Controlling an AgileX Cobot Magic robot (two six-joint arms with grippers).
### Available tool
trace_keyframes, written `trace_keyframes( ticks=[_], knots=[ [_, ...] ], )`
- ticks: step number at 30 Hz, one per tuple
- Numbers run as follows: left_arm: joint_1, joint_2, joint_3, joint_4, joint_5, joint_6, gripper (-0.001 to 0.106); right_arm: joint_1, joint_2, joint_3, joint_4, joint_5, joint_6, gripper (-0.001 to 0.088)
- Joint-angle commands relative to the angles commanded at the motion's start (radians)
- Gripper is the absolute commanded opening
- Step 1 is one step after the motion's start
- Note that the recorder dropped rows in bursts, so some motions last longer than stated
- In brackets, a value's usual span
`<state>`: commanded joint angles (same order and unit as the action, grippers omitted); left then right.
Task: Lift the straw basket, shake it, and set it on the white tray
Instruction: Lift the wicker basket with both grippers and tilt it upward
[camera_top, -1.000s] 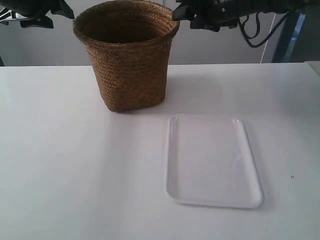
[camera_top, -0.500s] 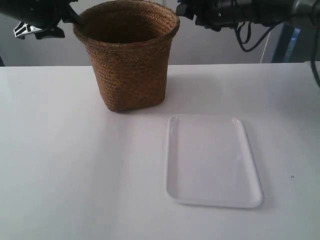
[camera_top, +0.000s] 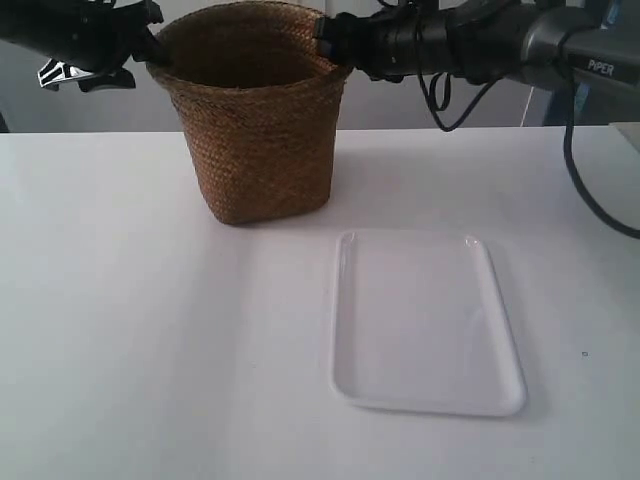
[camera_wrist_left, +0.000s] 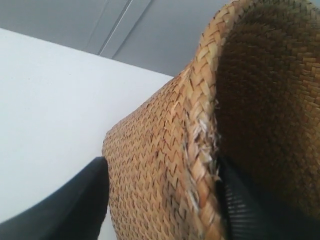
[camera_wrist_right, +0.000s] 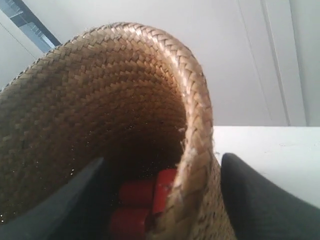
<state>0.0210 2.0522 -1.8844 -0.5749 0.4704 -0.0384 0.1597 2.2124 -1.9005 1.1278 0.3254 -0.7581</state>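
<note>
We see the straw basket (camera_top: 260, 140) standing upright on the white table (camera_top: 120, 320), toward its far side. The white tray (camera_top: 425, 320) lies flat on the same table, nearer to the camera and apart from the basket.

The arm at the exterior view's left (camera_top: 70, 35) and the arm at the exterior view's right (camera_top: 450, 40) reach to the basket's rim from opposite sides.

In the left wrist view, the left gripper (camera_wrist_left: 162, 167) has its fingers apart, with the braided wall between them. One finger (camera_wrist_left: 70, 205) is outside the wall and the other (camera_wrist_left: 245, 210) is inside. We cannot tell whether they press on the straw.

In the right wrist view, the right gripper (camera_wrist_right: 162, 160) is also spread wide over the rim. One finger (camera_wrist_right: 65, 200) is inside the basket, away from the wall. The other (camera_wrist_right: 260, 200) is outside, just beside the wall.

At the dark bottom of the basket we see some red pieces (camera_wrist_right: 142, 202).
</note>
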Motion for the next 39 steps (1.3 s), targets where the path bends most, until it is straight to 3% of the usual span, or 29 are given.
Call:
trace_keyframes(
  ticks=[5, 10, 14, 24, 28, 35, 39],
  knots=[
    [-0.006, 0.014, 0.000, -0.005, 0.000, 0.000, 0.052, 0.000, 0.000, 0.000, 0.000, 0.000, 0.000, 0.0369],
    [-0.010, 0.014, 0.000, -0.040, 0.002, 0.002, 0.022, 0.000, 0.000, 0.000, 0.000, 0.016, 0.002, 0.0000],
    [-0.012, 0.012, 0.000, -0.047, 0.039, 0.011, 0.000, 0.000, 0.000, 0.000, 0.000, 0.041, 0.000, 0.0000],
    [-0.014, -0.041, 0.000, -0.052, 0.053, 0.079, 0.000, 0.000, -0.044, 0.000, -0.006, 0.063, 0.000, 0.0000],
    [-0.048, -0.067, 0.000, -0.052, 0.053, 0.123, 0.000, 0.002, -0.077, 0.002, -0.019, 0.114, 0.000, 0.0000],
    [-0.129, -0.106, 0.000, -0.050, 0.041, 0.177, 0.000, 0.050, -0.128, 0.002, -0.295, 0.254, 0.045, 0.0000],
    [-0.152, -0.141, 0.000, 0.018, 0.041, 0.196, 0.000, 0.069, -0.170, 0.003, -0.516, 0.254, 0.246, 0.0000]
  ],
)
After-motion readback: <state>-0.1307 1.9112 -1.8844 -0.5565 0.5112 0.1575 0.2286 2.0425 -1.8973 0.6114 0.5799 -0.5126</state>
